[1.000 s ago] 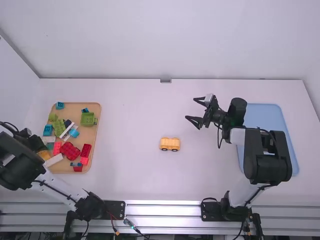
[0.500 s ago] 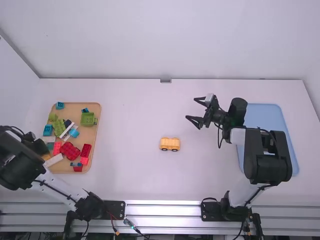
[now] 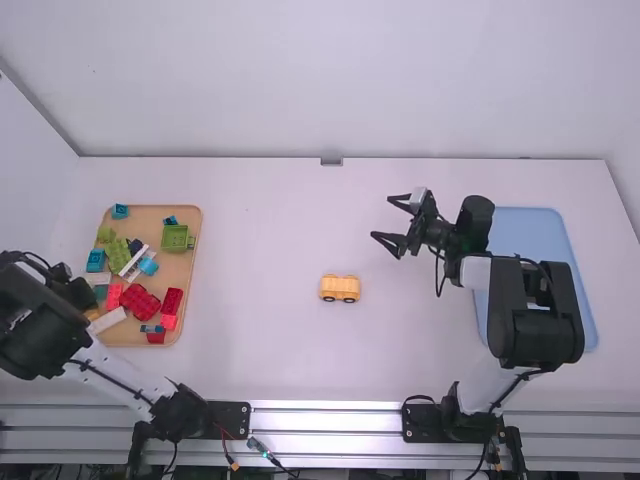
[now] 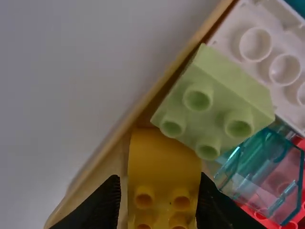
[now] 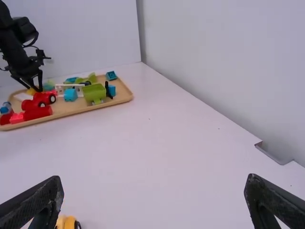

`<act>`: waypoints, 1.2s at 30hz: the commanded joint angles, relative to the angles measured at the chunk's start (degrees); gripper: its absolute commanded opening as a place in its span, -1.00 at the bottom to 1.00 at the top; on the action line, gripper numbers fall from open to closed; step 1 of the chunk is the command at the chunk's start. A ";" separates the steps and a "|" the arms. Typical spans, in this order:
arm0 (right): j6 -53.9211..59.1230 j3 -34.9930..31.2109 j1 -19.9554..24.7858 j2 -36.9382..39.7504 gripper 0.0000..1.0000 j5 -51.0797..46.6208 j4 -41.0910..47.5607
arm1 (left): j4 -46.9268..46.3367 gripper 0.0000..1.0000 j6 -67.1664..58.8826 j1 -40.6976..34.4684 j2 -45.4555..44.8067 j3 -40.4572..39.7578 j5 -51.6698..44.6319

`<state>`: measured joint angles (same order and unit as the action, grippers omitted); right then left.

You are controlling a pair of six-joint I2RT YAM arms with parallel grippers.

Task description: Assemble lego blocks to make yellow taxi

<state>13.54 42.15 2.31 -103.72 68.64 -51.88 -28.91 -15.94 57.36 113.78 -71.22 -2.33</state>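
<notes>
At the tray's left edge my left gripper (image 3: 84, 300) is low over a yellow brick (image 3: 93, 314). In the left wrist view the left gripper (image 4: 159, 193) is partly open and closing, its fingers on either side of the studded yellow brick (image 4: 164, 164); a gap shows beside one finger. A pale green brick (image 4: 214, 102) partly overlaps the yellow one's curved end. A yellow wheeled piece (image 3: 340, 288) stands alone at mid-table, partly visible as a yellow piece (image 5: 66, 222) in the right wrist view. My right gripper (image 3: 380, 217) is held to its right and farther back; the right gripper (image 5: 153, 188) is open with nothing between its fingers.
The wooden tray (image 3: 187, 290) on the left holds several red, green, blue and white pieces, including a red wheeled piece (image 5: 44, 99). A blue tray (image 3: 530, 228) lies on the right, partly under the right arm. Bare table (image 3: 270, 240) separates the trays.
My left gripper has shifted slightly over the tray's left edge and now covers more of the yellow brick in the high view. The right arm and the wheeled piece have not moved.
</notes>
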 commanded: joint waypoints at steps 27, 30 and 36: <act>-0.28 1.29 0.26 0.00 0.98 2.08 0.20 | -3.17 -0.96 5.60 -3.98 -7.08 -2.29 -10.08; -0.31 1.29 0.26 0.00 0.98 2.08 0.20 | -1.07 -0.95 6.78 -6.67 -10.82 0.66 -6.93; -0.26 1.29 0.24 0.00 0.98 2.08 0.22 | 5.95 -0.96 0.13 -19.67 -24.46 13.38 -5.29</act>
<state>13.63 42.15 2.31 -103.72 70.11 -51.53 -22.85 -10.04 42.50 94.00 -61.87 -6.20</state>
